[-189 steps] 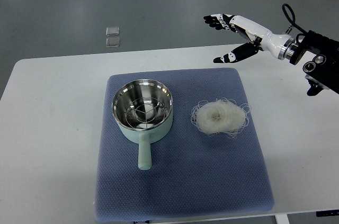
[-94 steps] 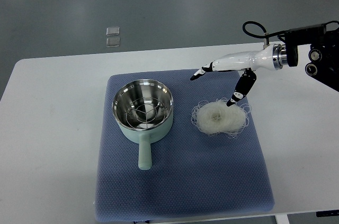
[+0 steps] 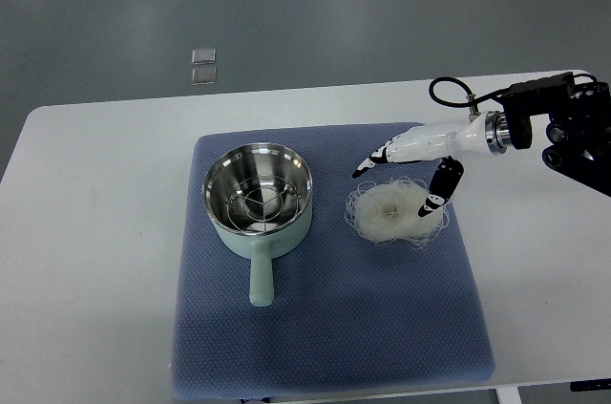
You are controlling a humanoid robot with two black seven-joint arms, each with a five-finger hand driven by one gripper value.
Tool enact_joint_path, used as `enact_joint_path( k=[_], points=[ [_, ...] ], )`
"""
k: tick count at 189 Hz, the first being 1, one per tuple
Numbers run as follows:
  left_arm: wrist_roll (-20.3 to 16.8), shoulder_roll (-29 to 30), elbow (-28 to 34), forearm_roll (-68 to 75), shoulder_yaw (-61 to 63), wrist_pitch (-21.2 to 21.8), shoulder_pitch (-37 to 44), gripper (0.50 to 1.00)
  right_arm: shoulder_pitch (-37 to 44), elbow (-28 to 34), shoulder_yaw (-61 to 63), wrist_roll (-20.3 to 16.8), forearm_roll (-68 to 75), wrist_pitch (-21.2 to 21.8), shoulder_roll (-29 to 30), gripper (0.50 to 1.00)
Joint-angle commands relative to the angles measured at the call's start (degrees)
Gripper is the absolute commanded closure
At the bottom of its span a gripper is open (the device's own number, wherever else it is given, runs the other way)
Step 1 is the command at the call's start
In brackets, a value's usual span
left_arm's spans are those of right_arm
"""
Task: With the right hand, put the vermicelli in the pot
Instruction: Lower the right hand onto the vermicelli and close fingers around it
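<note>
Grey floor surrounds a white table [image 3: 95,232], and on it lies a blue quilted mat [image 3: 325,328] that gives both task items a soft, non-slip base. On the mat's left half stands the pot [image 3: 258,196], pale green outside and steel inside, with a wire rack in its bottom and its handle pointing toward the robot, so its open mouth is free from above and from the right. Just beside it to the right, with a strip of bare mat between them, rests the vermicelli [image 3: 396,211], a loose white nest of noodles lying flat and untouched in shape.

From the right edge comes the right hand [image 3: 406,170], its white forearm running nearly level across the mat's upper right corner. Its fingers are spread wide and hold nothing: the long fingers reach past the nest's far-left rim, while the thumb [image 3: 437,196] angles down at the nest's right side, so the hand straddles the noodles, seemingly poised to close around them. No left arm shows.
</note>
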Motion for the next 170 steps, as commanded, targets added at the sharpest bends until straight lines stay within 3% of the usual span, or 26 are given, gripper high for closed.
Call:
enact_joint_path(
  k=[1,88,170],
  points=[
    [0.00,0.00,0.00,-0.08,0.00,-0.01,0.01,0.500,-1.32,-0.97,-1.03,-0.40,-0.76,-2.78,0.83,0.574],
    [0.00,0.00,0.00,0.01,0.00,-0.01,0.01,0.500,-3.17,-1.15,-1.82,0.57,-0.41,-7.53,0.39,0.576],
    [0.00,0.00,0.00,0.01,0.00,-0.01,0.01,0.500,-4.05,-0.71,-2.00,1.71,-0.32,-7.35,0.83,0.595]
  ],
)
